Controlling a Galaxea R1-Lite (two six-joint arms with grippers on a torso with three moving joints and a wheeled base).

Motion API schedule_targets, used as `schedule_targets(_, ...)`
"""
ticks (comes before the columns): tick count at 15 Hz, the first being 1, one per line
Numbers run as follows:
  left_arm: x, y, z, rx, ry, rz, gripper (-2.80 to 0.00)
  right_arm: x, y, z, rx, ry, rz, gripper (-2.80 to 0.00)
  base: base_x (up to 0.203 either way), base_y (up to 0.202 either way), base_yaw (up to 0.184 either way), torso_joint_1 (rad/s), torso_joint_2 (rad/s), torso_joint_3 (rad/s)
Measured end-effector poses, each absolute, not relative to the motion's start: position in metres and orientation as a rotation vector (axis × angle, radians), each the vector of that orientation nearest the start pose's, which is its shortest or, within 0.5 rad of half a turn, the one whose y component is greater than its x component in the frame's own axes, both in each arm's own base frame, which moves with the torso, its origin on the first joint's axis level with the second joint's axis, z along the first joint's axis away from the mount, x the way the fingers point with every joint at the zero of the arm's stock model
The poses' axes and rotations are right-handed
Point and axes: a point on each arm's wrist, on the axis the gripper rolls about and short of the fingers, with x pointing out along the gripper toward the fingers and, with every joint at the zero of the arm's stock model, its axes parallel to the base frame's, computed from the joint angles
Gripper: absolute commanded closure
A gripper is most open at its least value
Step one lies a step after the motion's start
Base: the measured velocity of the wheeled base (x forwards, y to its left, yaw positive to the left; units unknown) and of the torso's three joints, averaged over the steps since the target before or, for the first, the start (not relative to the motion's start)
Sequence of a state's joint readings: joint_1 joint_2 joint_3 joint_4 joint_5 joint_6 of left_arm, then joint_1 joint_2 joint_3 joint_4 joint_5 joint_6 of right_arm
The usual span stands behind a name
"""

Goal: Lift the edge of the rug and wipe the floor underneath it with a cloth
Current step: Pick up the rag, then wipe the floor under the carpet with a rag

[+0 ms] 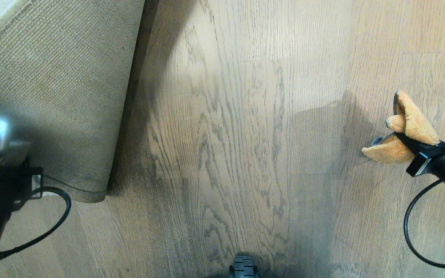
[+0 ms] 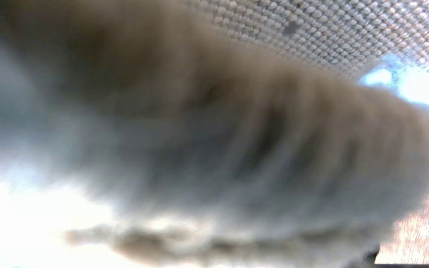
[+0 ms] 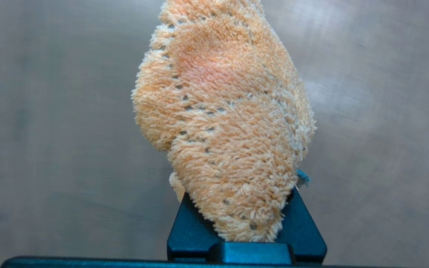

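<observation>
- The rug edge is folded back with its tan woven backing up; the left gripper sits at its lower corner and seems to grip it, though I cannot tell how far its fingers are parted.
- The right gripper, well to the right of the rug, is clamped on the cloth.
- Judged step: bringing the cloth in. Next it must drop to the floor beside the fold and sweep.
- The cloth is orange, fluffy, bunched.
</observation>
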State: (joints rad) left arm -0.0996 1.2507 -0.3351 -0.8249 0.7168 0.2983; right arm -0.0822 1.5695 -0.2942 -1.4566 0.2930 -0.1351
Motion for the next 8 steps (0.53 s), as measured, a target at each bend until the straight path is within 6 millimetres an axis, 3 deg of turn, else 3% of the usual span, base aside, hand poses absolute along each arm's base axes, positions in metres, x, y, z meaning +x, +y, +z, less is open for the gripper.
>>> schedule_targets(4, 0.166, -0.002, 0.185, 0.323, 0.17, 0.601, 0.0, 0.219, 0.047, 0.176, -0.142, -0.227, 0.457, 0.0, 0.0, 0.0, 0.0, 0.0, 0.0, 0.0)
schedule_targets(8, 0.163, -0.001, 0.186, 0.32, 0.162, 0.603, 0.0, 0.228, 0.125, 0.18, -0.11, -0.268, 0.743, 0.0, 0.0, 0.0, 0.0, 0.0, 0.0, 0.0)
